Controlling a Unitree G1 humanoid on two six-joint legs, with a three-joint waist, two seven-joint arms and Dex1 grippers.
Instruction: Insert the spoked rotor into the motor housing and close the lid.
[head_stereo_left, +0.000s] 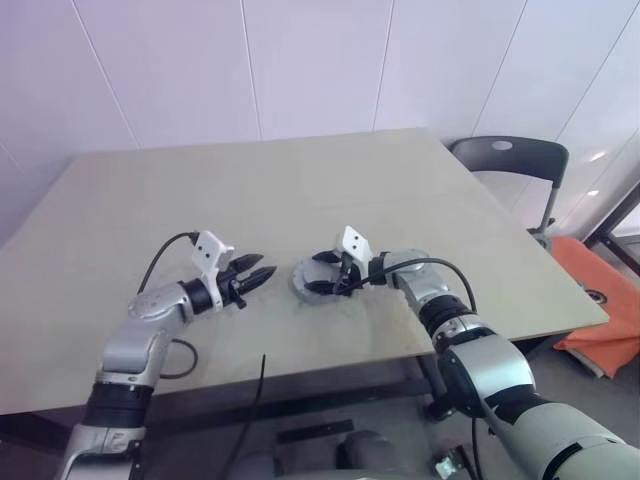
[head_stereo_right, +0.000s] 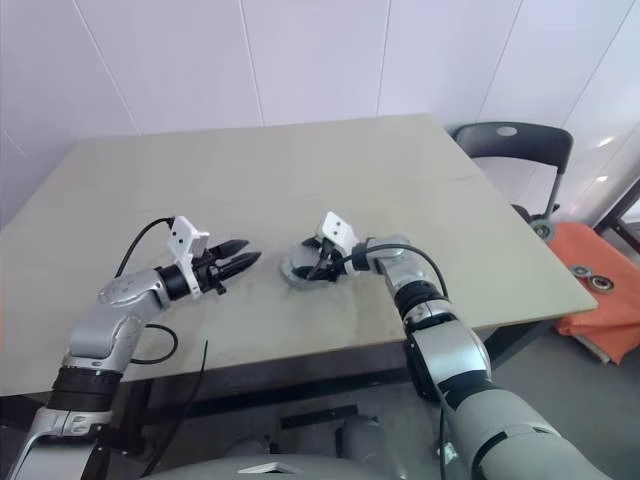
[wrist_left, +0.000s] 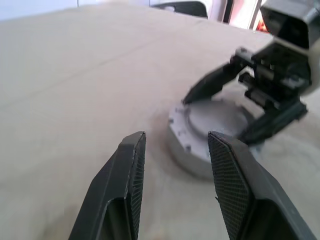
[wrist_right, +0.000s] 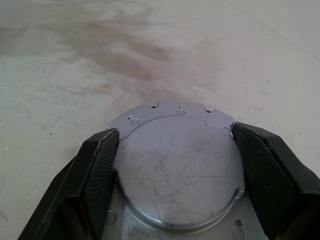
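**Right wrist view: lid position relative to jaws**

Right wrist view taken as reference. Lid (wrist_right: 177, 170) found lying flat on the motor housing, face up, in the lower centre of the frame, directly between the jaws of the right gripper (wrist_right: 175, 131). Right jaws spread wide, one either side of the rim; firm clamping not confirmed. Round part, so no long axis to align; only flat seating to be judged.

In the left eye view, lid located just below mid-frame, slightly right of centre. Left gripper (head_stereo_left: 265, 268) placed left of it, jaws apart and empty, pointing right toward the lid, near but not touching. Right arm therefore judged the nearer and the one to press or turn.

Materials and shapes:
- Lid: grey metal, matt, finely scratched; raised circular plateau on a paler flange with small holes and a notched edge.
- Body under the lid: short pale grey cylinder wall; probably the motor housing (wrist_left: 182, 157), windings hidden.
- Pads (wrist_left: 131, 165): black, cross-hatched, wedge-shaped.
- Desk: pale, smooth, faintly stained.

Caution: risk of the housing sliding on the smooth desk under off-centre pressure.
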